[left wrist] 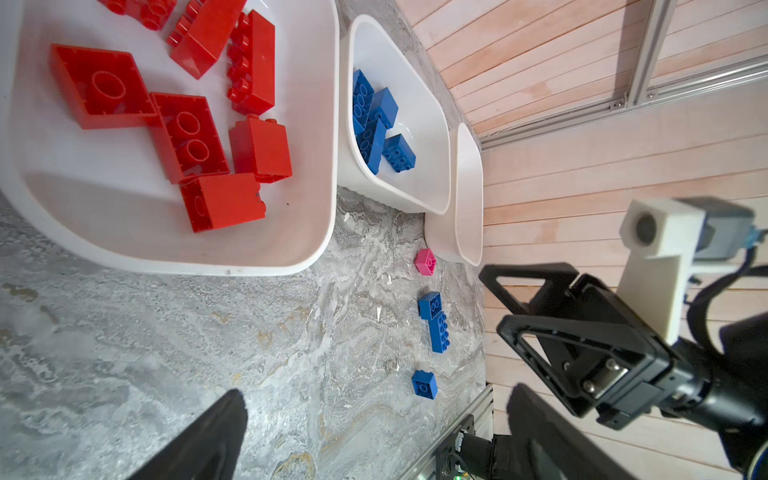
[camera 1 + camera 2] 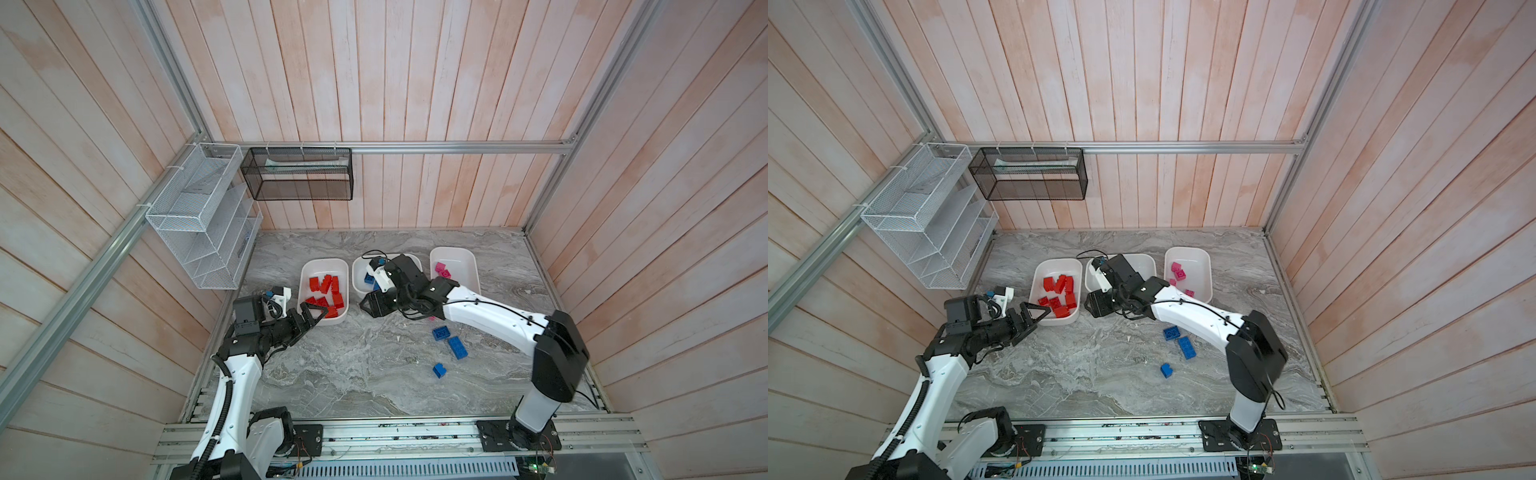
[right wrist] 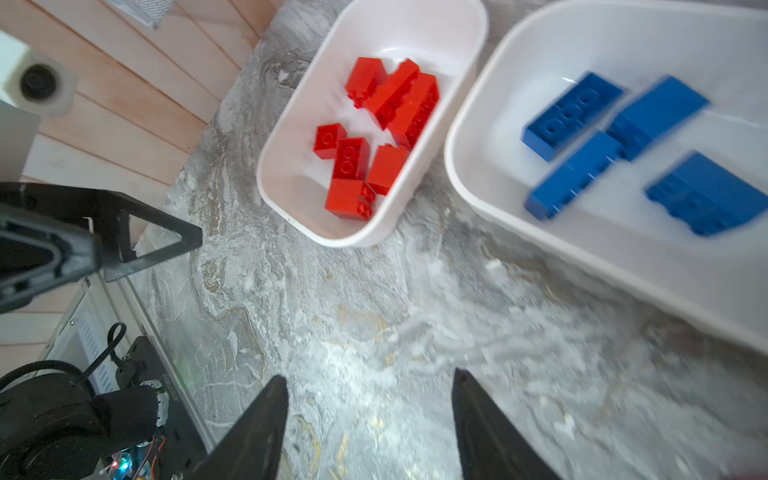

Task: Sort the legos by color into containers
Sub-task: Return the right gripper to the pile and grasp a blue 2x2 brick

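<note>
The left tub holds red bricks, the middle tub is largely covered by the right arm, and the right tub holds pink bricks. Three blue bricks lie loose on the marble table.

White arm shells, black triangular right tool, apparently corrugated conduit.
</note>
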You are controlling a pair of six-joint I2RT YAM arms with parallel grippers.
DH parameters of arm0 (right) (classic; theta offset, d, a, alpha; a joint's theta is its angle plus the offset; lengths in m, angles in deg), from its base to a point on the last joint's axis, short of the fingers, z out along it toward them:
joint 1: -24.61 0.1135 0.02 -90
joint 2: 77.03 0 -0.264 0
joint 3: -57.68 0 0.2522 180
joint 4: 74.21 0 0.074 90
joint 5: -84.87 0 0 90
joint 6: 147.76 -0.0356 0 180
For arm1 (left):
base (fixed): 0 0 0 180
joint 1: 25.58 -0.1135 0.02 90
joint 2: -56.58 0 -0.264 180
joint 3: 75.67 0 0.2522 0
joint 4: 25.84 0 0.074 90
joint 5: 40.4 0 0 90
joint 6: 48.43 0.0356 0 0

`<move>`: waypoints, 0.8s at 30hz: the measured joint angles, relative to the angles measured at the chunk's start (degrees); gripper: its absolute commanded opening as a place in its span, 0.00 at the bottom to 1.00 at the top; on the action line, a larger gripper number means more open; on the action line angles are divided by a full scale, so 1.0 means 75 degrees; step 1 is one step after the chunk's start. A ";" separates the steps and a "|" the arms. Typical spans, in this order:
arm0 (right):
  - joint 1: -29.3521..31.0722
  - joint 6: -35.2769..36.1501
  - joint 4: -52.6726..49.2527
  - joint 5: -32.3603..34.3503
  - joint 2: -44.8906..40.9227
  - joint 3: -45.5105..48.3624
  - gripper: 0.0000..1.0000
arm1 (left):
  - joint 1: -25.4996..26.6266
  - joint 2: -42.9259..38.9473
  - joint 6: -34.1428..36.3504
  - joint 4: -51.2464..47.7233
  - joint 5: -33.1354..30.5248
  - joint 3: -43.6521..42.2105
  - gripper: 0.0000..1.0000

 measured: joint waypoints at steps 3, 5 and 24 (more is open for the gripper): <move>0.0006 -0.0449 -0.0565 0.0417 -0.0886 0.1035 0.63 | 0.0154 0.0099 -0.0047 0.0157 0.0125 -0.0003 1.00; 0.0006 -0.0868 -0.0950 0.0647 -0.1402 0.1778 0.64 | 0.0323 0.0137 -0.0082 0.0254 0.0146 -0.0003 1.00; 0.0256 -0.2011 -0.1795 0.1766 -0.1320 0.3593 0.57 | 0.0868 0.0487 -0.0274 0.0842 0.0131 -0.0239 0.99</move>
